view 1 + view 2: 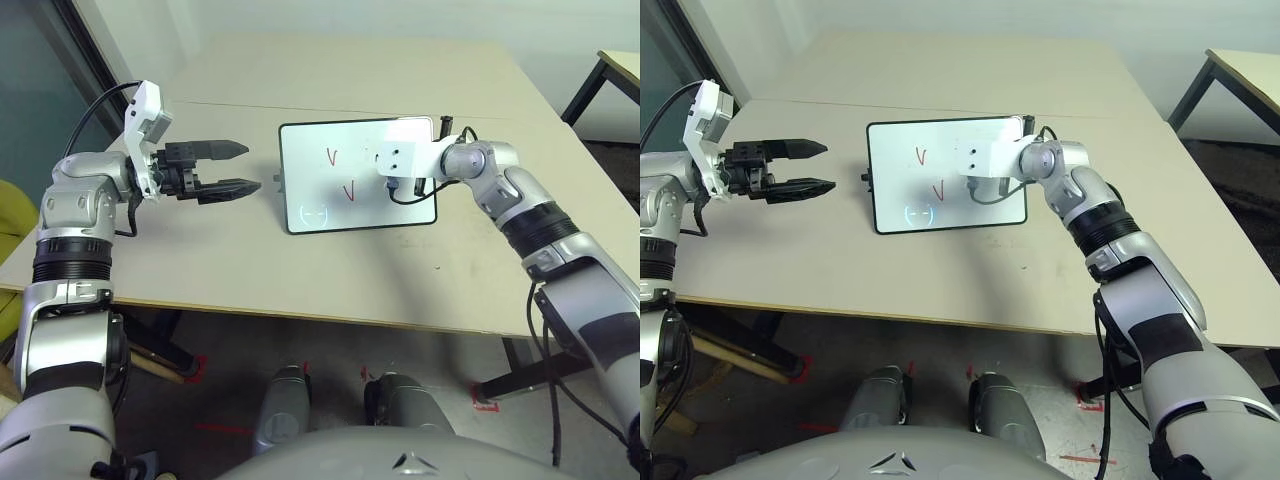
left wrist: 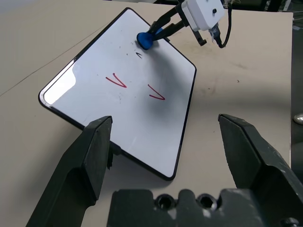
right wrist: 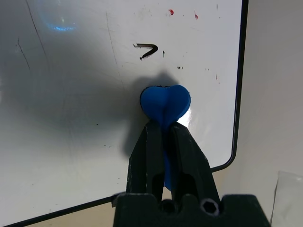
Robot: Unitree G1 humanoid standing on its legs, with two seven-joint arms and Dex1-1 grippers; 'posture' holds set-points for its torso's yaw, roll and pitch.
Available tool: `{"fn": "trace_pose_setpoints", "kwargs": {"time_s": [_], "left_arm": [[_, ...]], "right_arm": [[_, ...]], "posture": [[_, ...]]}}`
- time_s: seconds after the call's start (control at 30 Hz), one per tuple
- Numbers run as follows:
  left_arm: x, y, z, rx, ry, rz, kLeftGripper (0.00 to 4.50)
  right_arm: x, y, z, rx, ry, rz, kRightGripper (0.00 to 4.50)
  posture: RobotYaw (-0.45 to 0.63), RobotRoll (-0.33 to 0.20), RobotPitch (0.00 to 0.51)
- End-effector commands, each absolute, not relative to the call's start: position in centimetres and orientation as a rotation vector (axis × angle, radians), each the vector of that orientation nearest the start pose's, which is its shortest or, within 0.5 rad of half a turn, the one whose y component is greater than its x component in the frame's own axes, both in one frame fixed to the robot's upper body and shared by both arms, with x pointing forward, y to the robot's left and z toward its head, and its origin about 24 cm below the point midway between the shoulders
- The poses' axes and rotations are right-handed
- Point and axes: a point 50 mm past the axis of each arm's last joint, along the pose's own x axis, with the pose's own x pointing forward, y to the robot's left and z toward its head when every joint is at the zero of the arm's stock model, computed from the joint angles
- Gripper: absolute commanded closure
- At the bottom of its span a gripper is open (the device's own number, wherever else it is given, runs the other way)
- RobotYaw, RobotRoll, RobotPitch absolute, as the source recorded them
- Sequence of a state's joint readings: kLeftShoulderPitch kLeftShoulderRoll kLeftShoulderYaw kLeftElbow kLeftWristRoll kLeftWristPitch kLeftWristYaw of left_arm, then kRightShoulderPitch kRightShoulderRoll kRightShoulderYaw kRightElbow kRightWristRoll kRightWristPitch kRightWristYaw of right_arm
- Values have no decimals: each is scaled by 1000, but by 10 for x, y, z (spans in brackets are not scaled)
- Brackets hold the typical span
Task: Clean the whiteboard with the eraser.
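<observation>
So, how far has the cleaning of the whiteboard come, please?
Partly done at best: the right gripper grips the blue eraser over the whiteboard, where a small black mark and faint specks show near it. Left to wipe: two red V marks and one small black mark. The left gripper is open and empty, beside the board.

Two red "V" marks and a smaller black V-shaped mark are seen drawn on the whiteboard (image 1: 320, 200).
</observation>
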State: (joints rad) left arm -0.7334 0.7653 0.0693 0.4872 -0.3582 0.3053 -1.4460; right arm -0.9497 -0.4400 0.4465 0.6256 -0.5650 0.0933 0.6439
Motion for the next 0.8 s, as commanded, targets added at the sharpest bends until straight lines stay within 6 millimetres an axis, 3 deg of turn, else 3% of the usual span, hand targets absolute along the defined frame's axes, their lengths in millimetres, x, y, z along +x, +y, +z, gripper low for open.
{"fn": "trace_pose_setpoints", "kwargs": {"time_s": [0.03,0.8], "left_arm": [[323,257,198,231,124,-1163,0],[321,263,202,254,133,-1139,0]], "right_arm": [[387,-120,147,-1292,181,700,4484],[380,-72,142,-1288,99,806,4484]], "posture": [[226,0,0],[247,0,0]]}}
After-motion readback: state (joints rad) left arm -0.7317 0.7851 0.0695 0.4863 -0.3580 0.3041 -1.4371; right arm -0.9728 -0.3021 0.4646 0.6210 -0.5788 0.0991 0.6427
